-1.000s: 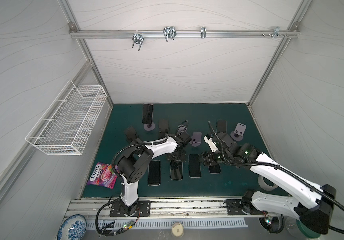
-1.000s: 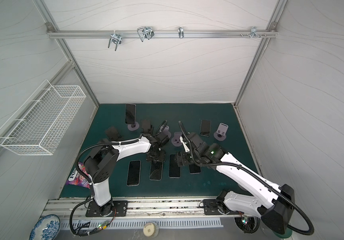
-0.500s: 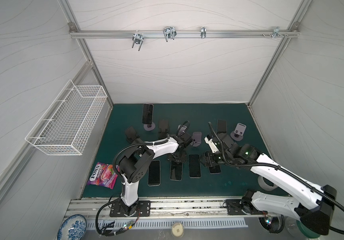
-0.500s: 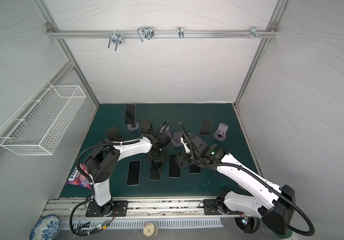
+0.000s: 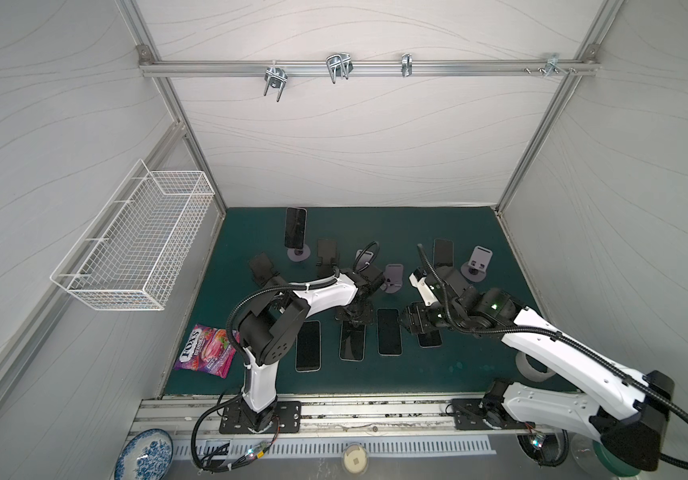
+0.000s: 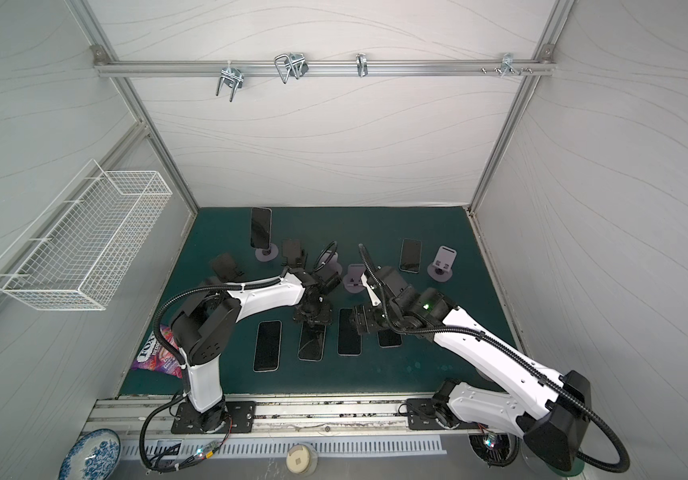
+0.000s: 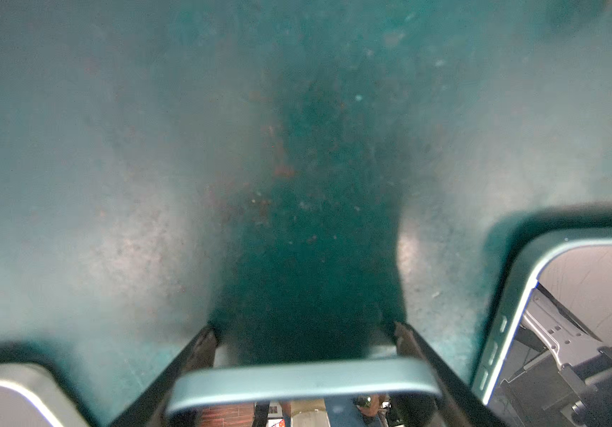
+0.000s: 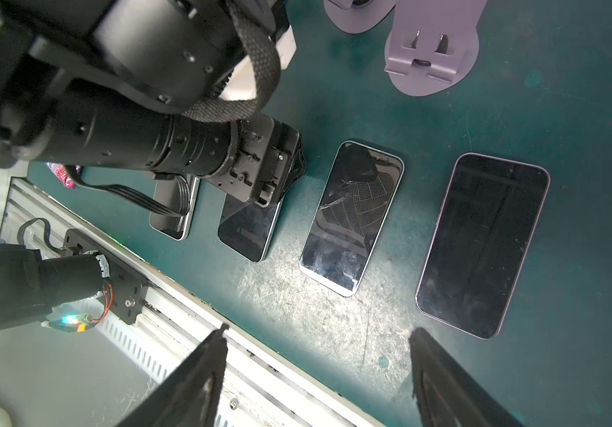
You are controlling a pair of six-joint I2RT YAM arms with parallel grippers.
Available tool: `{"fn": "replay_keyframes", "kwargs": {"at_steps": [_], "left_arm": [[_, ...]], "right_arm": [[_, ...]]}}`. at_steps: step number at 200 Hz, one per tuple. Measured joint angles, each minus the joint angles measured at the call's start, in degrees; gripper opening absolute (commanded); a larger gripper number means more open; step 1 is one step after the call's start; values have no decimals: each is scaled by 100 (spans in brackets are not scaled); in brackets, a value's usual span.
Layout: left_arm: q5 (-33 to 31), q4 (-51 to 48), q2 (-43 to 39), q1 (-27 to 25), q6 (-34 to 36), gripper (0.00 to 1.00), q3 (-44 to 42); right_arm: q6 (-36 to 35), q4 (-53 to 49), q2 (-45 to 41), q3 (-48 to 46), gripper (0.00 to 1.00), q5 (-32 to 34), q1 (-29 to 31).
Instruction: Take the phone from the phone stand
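Phone [image 5: 352, 345] is lying flat on the mat [image 5: 479, 365], second from the left in a row of four near the front edge. A wire basket [image 5: 134, 249] is hanging on the left wall, well apart from the mat.

The left gripper [image 5: 355, 318] is pointing down at the phone's far end. In the left wrist view its fingers [image 7: 204, 347] are pressing against the two long sides of that end, clamped on it, with neighbouring phones showing on either side.

The right gripper [image 5: 417, 324] is hanging over the rightmost phone [image 5: 429, 340] of the row. In the right wrist view its jaws are standing apart, with only mat and rail showing between them.

A candy bag [image 5: 207, 351] is lying at the mat's front left corner. At the back left an upright phone [image 5: 295, 226] is sitting in a purple stand [image 5: 298, 254]. A back phone [image 5: 443, 251] is showing behind the right gripper — leaning or flat, I cannot tell. Just beside it a second stand [image 5: 477, 262] is standing on the mat, and a third stand [image 5: 392, 276] is standing between the two grippers.
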Motion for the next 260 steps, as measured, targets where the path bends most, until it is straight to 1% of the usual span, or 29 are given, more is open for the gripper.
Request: {"fn": "replay_keyframes", "kwargs": {"at_steps": [84, 130, 172, 218, 260], "left_arm": [[72, -42, 31, 0, 4, 75, 39], [125, -87, 57, 0, 46, 74, 79], [146, -96, 61, 2, 74, 75, 87], [151, -96, 59, 2, 138, 79, 92], [149, -87, 55, 0, 175, 80, 90]], "right_arm": [[2, 0, -4, -9, 79, 11, -2], [7, 0, -7, -17, 79, 26, -2], [7, 0, -13, -28, 79, 33, -4], [7, -2, -13, -28, 79, 35, -4], [9, -2, -13, -28, 79, 44, -4]]}}
